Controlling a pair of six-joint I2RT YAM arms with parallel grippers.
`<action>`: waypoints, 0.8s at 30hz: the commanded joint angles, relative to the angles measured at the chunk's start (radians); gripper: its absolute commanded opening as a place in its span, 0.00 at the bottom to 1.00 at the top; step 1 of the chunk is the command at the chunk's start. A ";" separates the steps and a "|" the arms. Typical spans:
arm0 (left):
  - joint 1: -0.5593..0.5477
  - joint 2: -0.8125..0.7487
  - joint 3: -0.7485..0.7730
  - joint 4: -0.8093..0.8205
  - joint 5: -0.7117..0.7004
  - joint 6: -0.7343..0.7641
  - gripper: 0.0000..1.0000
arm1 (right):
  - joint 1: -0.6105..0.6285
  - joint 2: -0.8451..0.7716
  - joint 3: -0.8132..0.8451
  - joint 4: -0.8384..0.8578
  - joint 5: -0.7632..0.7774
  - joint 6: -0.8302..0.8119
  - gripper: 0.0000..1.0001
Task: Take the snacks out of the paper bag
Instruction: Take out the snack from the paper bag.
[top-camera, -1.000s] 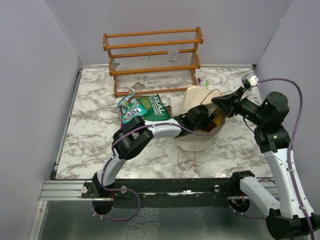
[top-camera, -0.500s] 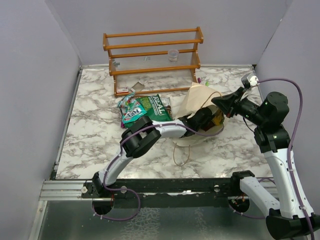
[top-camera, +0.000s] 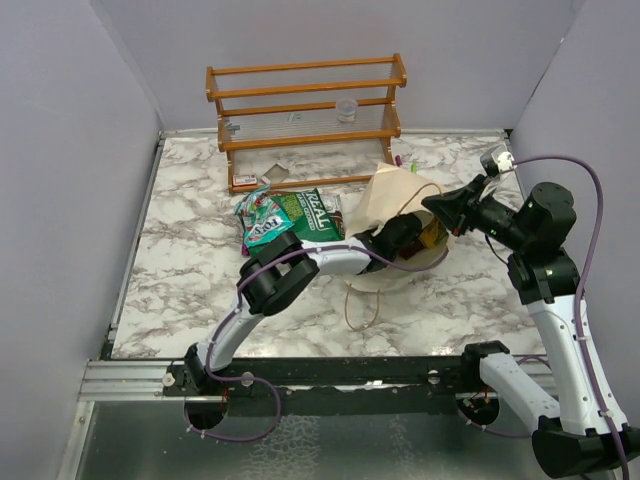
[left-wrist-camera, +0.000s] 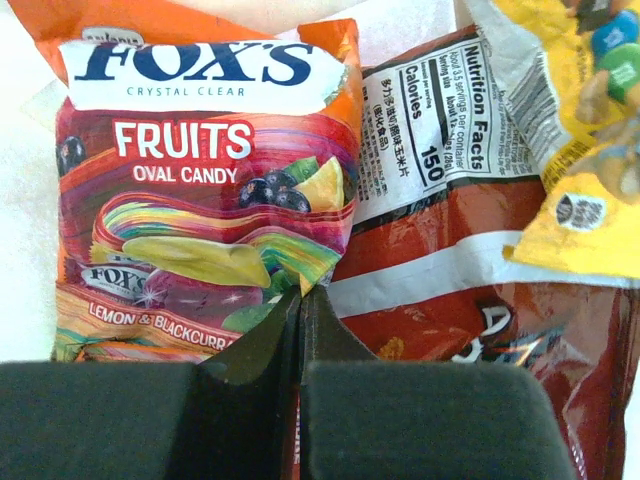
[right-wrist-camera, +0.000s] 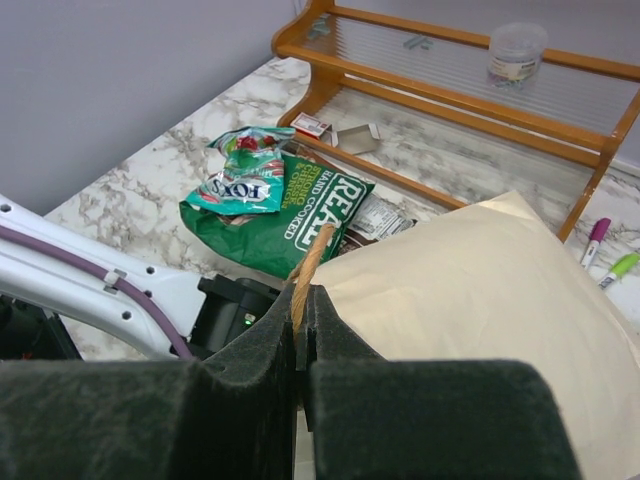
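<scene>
My right hand (right-wrist-camera: 302, 300) pinches bag handle (right-wrist-camera: 312, 250), paper bag (right-wrist-camera: 480, 290) toward far-right corner of counter (top-camera: 180, 270). My left hand (left-wrist-camera: 302, 305) inside, pressed together at candy packet (left-wrist-camera: 200, 200) bottom corner. Light, crinkly, slippery foil, so I'd grip the crimped edge.

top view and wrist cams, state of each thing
left gripper: shut, tips at lower edge of fox's fruits packet
right gripper: shut on bag handle
paper bag: on its side, handle lifted
fox's fruits packet: in the bag
dark green packet: out on the table
</scene>
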 joint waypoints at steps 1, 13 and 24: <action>0.001 -0.139 -0.051 -0.038 -0.003 0.011 0.00 | 0.004 -0.010 0.030 0.035 -0.016 0.002 0.02; -0.032 -0.362 -0.193 -0.076 0.143 -0.088 0.00 | 0.004 -0.018 0.013 0.047 -0.011 0.011 0.02; -0.052 -0.567 -0.368 -0.051 0.335 -0.177 0.00 | 0.003 -0.025 0.005 0.047 -0.003 0.005 0.02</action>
